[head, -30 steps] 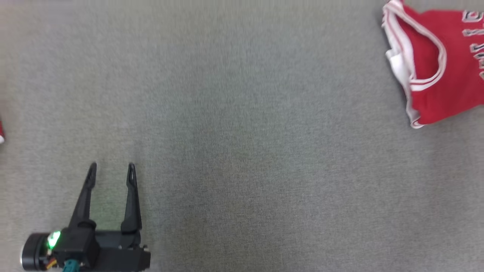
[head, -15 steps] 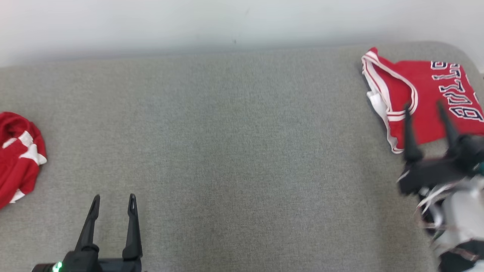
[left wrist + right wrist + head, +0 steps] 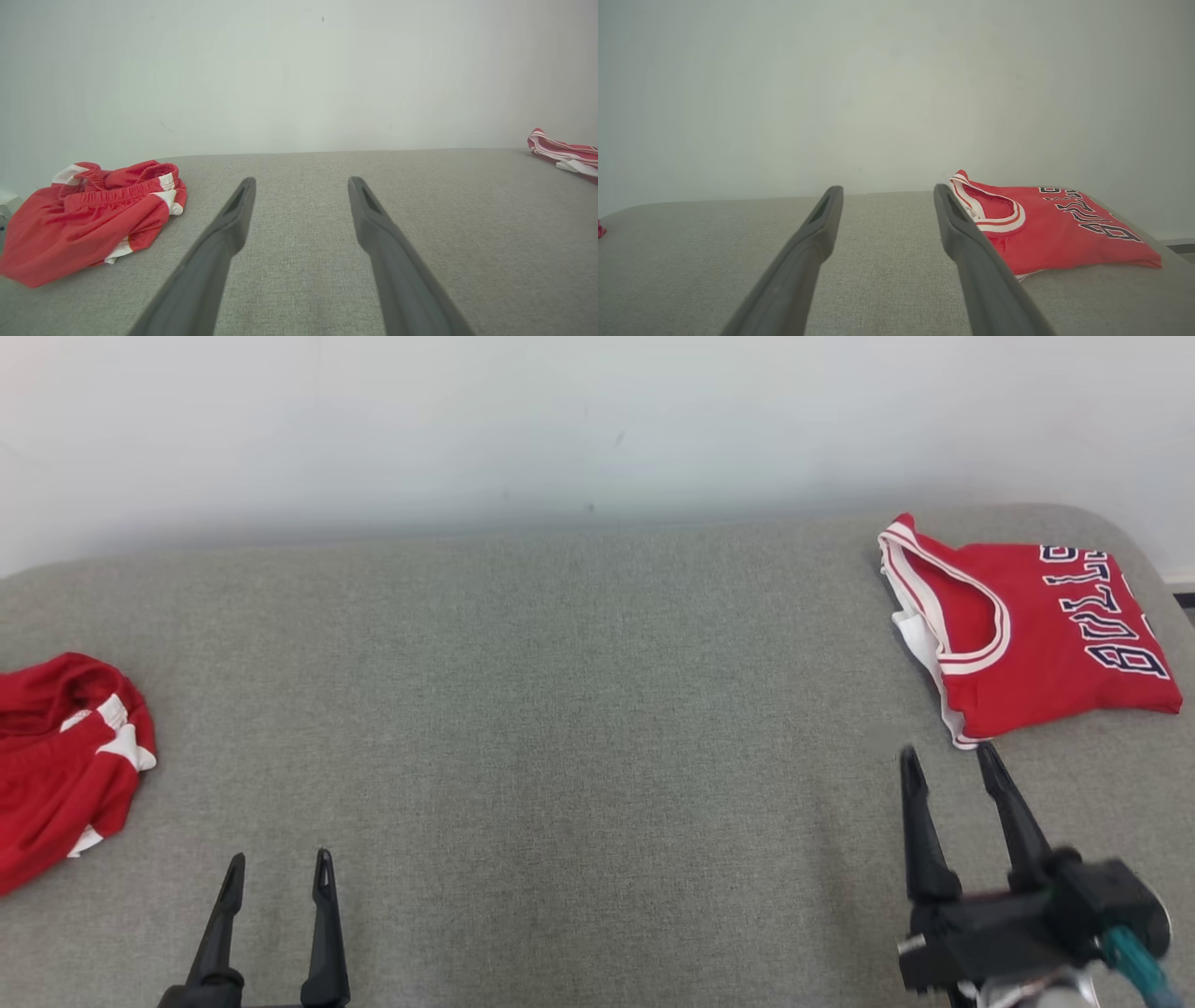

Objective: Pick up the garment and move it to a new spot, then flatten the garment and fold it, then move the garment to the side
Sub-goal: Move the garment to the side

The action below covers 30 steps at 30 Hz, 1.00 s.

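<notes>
A crumpled red garment with white trim [image 3: 56,756] lies at the far left of the grey padded surface [image 3: 579,709]; the left wrist view has it [image 3: 93,214] to the left of my fingers. A folded red jersey with dark lettering [image 3: 1046,644] lies flat at the far right, also seen as the jersey [image 3: 1055,228] in the right wrist view. My left gripper [image 3: 278,861] is open and empty at the lower left, right of the crumpled garment. My right gripper [image 3: 948,754] is open and empty, its tips just short of the jersey's near edge.
A pale wall [image 3: 597,420] rises directly behind the surface's far edge. The surface's rounded right corner [image 3: 1130,523] lies just past the jersey. A broad stretch of grey fabric separates the two red pieces.
The head camera has tilted up, bringing the wall and both red pieces into view. My right gripper came into view over the jersey's near edge, then drew back just off it.
</notes>
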Tool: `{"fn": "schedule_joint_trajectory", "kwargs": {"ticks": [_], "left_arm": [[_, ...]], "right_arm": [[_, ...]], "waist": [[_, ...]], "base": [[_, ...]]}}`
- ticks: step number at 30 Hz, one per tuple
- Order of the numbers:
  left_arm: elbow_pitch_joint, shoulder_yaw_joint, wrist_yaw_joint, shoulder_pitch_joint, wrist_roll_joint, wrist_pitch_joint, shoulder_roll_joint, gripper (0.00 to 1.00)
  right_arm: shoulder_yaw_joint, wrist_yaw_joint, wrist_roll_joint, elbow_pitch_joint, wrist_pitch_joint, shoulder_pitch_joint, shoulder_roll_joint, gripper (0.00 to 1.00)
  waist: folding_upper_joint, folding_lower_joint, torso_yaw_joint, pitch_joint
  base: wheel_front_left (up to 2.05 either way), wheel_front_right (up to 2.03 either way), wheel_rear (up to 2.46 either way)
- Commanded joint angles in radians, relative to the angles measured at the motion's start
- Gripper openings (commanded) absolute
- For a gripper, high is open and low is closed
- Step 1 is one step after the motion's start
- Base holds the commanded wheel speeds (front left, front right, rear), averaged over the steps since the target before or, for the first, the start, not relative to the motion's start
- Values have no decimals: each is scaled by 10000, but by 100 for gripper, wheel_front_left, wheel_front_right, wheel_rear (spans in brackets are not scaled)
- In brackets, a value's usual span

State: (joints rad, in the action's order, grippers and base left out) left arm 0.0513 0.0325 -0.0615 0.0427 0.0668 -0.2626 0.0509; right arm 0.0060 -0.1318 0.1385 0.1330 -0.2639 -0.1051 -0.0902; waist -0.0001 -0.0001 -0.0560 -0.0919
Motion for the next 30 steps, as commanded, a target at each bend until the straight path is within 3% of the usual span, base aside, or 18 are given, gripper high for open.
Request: {"fn": "schedule_joint_trajectory", "kwargs": {"ticks": [1, 11, 30], "left_arm": [[-39, -33, 10, 83, 85, -25, -7, 100], [9, -199, 257, 633, 112, -25, -5, 100], [285, -376, 294, 782, -54, -25, -6, 100]], "right_arm": [[-78, 17, -53, -103, -5, 222, 60, 100], [-548, 17, -209, -284, -5, 1734, 402, 100], [5, 17, -178, 131, -5, 1916, 403, 100]], "waist": [[1, 1, 34, 89], [1, 1, -30, 555], [1, 1, 113, 772]], "base": [[0, 0, 0], [0, 0, 0], [0, 0, 0]]}}
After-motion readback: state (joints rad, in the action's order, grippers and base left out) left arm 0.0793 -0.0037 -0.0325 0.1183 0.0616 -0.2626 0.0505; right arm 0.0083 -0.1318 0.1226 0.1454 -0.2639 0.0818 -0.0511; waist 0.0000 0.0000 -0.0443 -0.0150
